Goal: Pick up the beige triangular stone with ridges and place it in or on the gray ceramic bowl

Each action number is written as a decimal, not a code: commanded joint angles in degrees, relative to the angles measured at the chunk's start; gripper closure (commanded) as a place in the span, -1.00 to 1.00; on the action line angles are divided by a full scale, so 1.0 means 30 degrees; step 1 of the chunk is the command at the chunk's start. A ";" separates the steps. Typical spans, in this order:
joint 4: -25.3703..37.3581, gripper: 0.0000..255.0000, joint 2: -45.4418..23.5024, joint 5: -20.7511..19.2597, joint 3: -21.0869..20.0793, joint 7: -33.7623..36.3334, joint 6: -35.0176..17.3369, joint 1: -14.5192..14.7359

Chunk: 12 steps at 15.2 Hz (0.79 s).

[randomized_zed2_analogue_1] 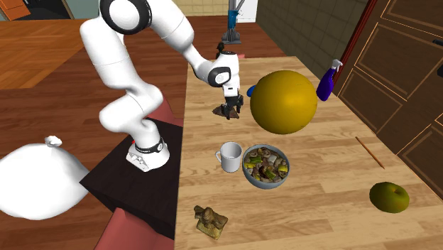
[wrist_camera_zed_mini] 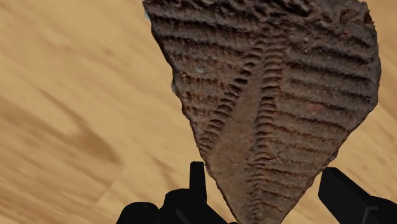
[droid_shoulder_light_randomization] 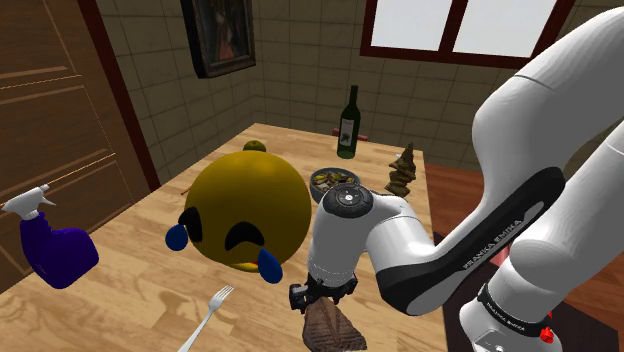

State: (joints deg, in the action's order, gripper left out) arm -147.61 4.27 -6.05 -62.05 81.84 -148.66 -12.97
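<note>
- Brown triangular stone with ridges [wrist_camera_zed_mini: 267, 95] [droid_shoulder_light_randomization: 335, 328] [randomized_zed2_analogue_1: 220, 111] has its narrow pointed end between the two fingers of the all-black gripper [wrist_camera_zed_mini: 264, 181] [droid_shoulder_light_randomization: 322, 300] [randomized_zed2_analogue_1: 231, 110]. The fingers stand wide open and do not yet clasp that end.
- The stone's broad end juts out past the fingers, over the light wooden table [randomized_zed2_analogue_1: 319, 213], close to the long edge beside the stand. I cannot tell whether it clears the surface.
- A grey bowl filled with olive and brown bits [randomized_zed2_analogue_1: 266, 184] stands farther along the table, well apart from the stone.
- A white mug [randomized_zed2_analogue_1: 228, 157] is just beside the bowl, on its stand-edge side.
- A large yellow ball with a crying face [droid_shoulder_light_randomization: 245, 210] rests near the gripper, toward the table's middle.
- A silver fork [droid_shoulder_light_randomization: 212, 315] lies near the stone.
</note>
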 commanded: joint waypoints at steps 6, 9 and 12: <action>0.0133 1.00 0.1313 0.2147 0.0583 -0.1624 0.0812 0.0827; 0.0338 1.00 0.2392 0.3578 0.1338 -0.2744 0.1721 0.1651; 0.0593 1.00 0.3307 0.4561 0.2036 -0.3550 0.2658 0.2324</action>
State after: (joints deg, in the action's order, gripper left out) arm -146.24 13.32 6.69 -56.59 71.95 -141.78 -6.62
